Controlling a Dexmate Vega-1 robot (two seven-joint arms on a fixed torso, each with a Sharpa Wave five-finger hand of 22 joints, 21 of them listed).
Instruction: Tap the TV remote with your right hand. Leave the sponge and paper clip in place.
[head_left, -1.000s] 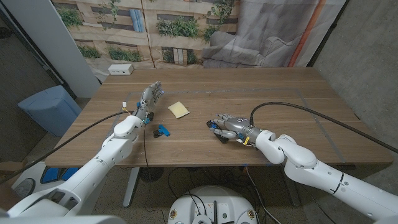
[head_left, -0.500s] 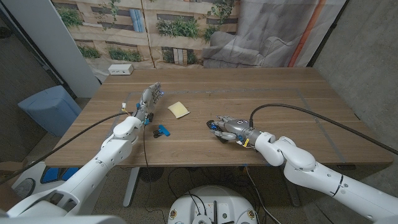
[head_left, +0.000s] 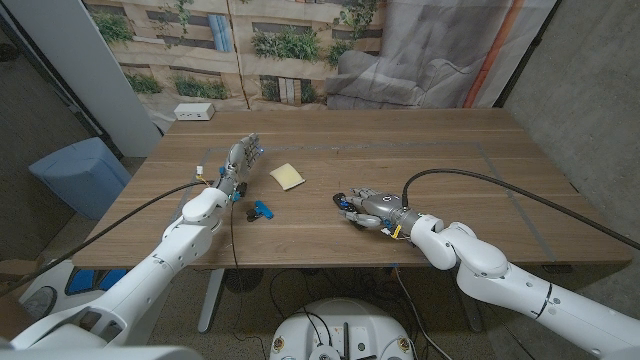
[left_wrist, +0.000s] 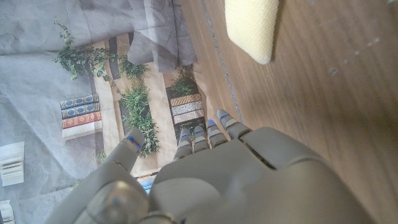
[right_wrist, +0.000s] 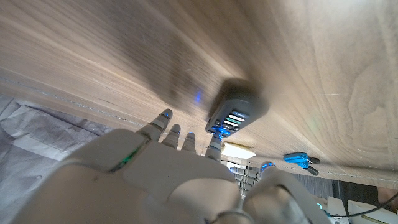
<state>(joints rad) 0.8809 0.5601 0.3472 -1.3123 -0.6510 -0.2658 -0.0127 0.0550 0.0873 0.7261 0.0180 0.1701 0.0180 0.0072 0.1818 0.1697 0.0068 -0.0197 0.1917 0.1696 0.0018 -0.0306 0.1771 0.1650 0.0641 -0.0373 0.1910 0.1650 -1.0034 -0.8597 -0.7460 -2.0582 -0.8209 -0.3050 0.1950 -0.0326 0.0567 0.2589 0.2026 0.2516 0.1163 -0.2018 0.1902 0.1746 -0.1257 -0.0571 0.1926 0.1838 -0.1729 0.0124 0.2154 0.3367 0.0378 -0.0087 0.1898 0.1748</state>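
Note:
The grey TV remote (right_wrist: 238, 110) lies on the wooden table (head_left: 450, 140), its button end under my right hand's fingertips (right_wrist: 214, 140). My right hand (head_left: 367, 203) hovers low over it near the table's front middle, fingers stretched out and holding nothing; whether they touch the remote I cannot tell. The yellow sponge (head_left: 288, 176) lies left of centre, also seen as the sponge (left_wrist: 252, 25) ahead of my left hand (left_wrist: 217, 180). A blue paper clip (head_left: 262, 209) lies nearer the front edge. My left hand (head_left: 240, 160) stands left of the sponge, fingers straight, empty.
A white box (head_left: 194, 112) sits at the table's far left corner. A black cable (head_left: 480, 172) arcs over the right half of the table to my right arm. A blue bin (head_left: 80, 175) stands on the floor to the left.
My right forearm has not really moved, with the hand staying over the remote. Left hand, sponge and paper clip have not moved.

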